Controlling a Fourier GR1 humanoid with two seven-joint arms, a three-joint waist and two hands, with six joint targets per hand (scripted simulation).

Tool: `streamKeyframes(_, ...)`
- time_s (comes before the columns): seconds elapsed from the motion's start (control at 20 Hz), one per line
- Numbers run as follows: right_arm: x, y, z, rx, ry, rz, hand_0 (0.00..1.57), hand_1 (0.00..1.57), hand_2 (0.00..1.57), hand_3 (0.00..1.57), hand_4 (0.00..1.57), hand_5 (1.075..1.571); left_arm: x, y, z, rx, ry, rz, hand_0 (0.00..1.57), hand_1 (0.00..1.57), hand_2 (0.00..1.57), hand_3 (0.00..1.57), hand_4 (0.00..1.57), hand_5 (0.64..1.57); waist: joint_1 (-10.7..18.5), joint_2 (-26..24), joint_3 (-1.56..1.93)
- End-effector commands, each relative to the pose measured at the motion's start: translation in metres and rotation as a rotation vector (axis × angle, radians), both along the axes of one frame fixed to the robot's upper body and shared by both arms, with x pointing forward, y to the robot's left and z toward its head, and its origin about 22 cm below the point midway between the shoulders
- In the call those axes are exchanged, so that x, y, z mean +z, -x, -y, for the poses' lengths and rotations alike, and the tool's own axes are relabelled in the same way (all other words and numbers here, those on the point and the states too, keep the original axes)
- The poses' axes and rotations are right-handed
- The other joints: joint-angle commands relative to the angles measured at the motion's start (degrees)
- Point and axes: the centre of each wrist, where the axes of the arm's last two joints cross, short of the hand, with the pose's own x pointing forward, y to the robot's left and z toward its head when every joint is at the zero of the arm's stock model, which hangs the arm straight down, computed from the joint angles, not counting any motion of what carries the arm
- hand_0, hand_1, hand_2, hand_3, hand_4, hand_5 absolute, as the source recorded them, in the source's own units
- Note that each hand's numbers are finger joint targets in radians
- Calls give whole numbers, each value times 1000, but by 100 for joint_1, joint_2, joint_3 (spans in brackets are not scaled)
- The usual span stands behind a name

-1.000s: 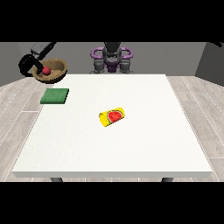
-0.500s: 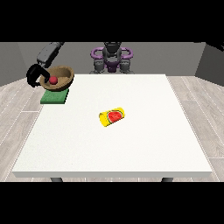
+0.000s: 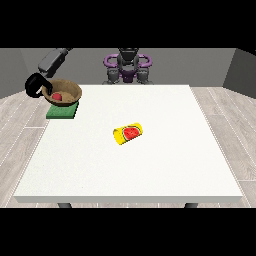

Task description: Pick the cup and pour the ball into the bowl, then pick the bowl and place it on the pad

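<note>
Lying cup (image 3: 128, 134) — mouth toward lower-left

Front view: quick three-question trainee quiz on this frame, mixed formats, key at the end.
1. True or false: the yellow cup with the red watermelon print stands upright on the white table.
2. Multiple choice: where is the small red ball? A) on the table beside the cup B) inside the brown wooden bowl C) on the floor
3. Fill in: the bowl is directly over the green square ____, with the black hand at the view's left at its rim.

Key
1. False; the cup lies on its side near the table's middle.
2. B.
3. pad. Whether the bowl already rests on it cannot be told.
</note>
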Motion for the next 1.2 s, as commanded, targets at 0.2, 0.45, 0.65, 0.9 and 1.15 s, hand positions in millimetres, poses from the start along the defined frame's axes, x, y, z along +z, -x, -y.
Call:
streamKeyframes(0.2, 12, 6, 22, -108, 1, 70, 1487, 1487, 1398, 802, 0, 1544, -4, 3, 1, -18, 2, 29, 0, 0, 0, 0, 1190, 1562, 96, 134, 0)
streamKeyframes(0.45, 12, -25, -18, -104, -45, 150, 1451, 1451, 1383, 753, 0, 1540, 20, 8, -13, -19, -7, 83, 0, 0, 0, 0, 1187, 1564, 252, 512, 0)
streamKeyframes(0.65, 19, -14, 1, -106, 51, 109, 1259, 1259, 1353, 911, 115, 1529, -13, 5, -5, 1, -16, 76, 0, 0, 0, 0, 1190, 1566, 165, 358, -1)
streamKeyframes(0.9, 25, -26, -14, 34, 99, 49, 0, 0, 212, 0, 0, 1442, 10, 10, -19, -6, -46, 86, 0, 0, 0, 0, 1199, 1568, 212, 542, -4)
streamKeyframes(1.15, -8, -21, -21, 15, 77, -60, 0, 0, 0, 0, 0, 1407, 1, -11, 26, -41, -16, -29, 0, 0, 0, 0, 1190, 1569, 267, -236, 5)
